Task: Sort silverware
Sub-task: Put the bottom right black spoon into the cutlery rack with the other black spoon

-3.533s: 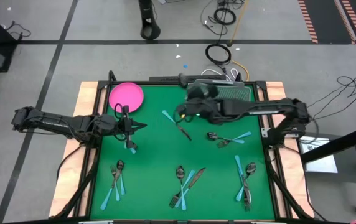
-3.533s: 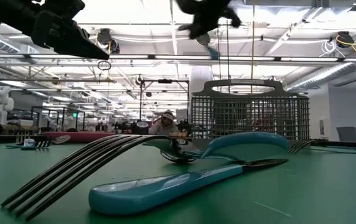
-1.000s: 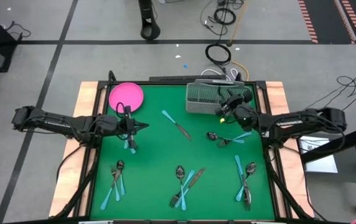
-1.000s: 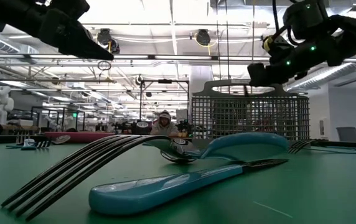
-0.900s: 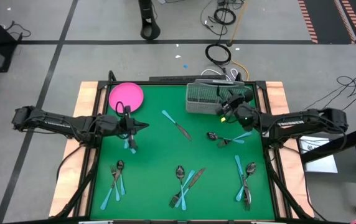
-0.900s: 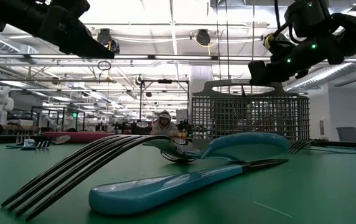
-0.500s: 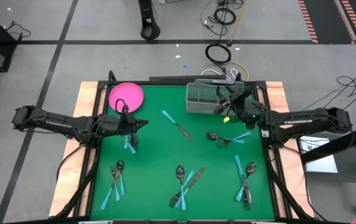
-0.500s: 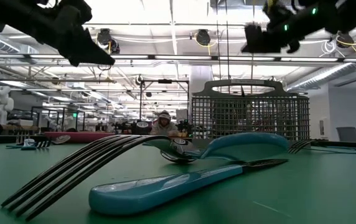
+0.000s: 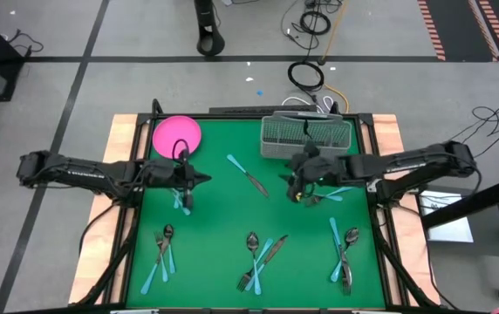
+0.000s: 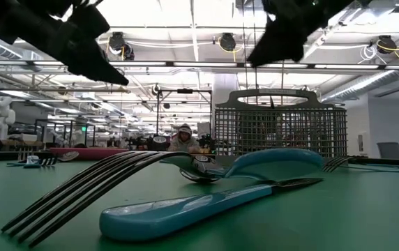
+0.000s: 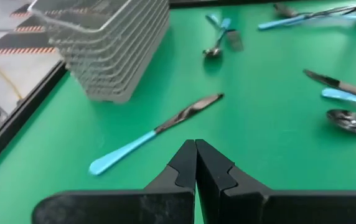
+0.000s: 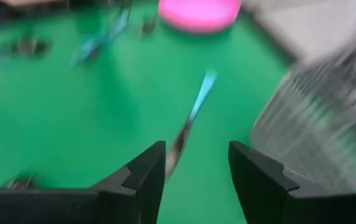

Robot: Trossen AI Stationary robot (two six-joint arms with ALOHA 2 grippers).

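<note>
Silverware with light blue handles lies scattered on the green mat. A knife lies mid-table, and a spoon-and-fork pair to its right. More groups lie near the front edge. My right gripper hovers open above the mat, between the knife and the pair, with nothing between its fingers. My left gripper is shut and empty. It hangs over the mat's left part, near a group of crossed pieces.
The gray wire mesh basket stands at the far edge, right of centre. The pink plate sits at the far left. Silverware groups lie near the front left and front right. Black rails frame the mat.
My right gripper has swung away from above the basket, toward the table's near edge. It now hangs over the mat beside the knife.
</note>
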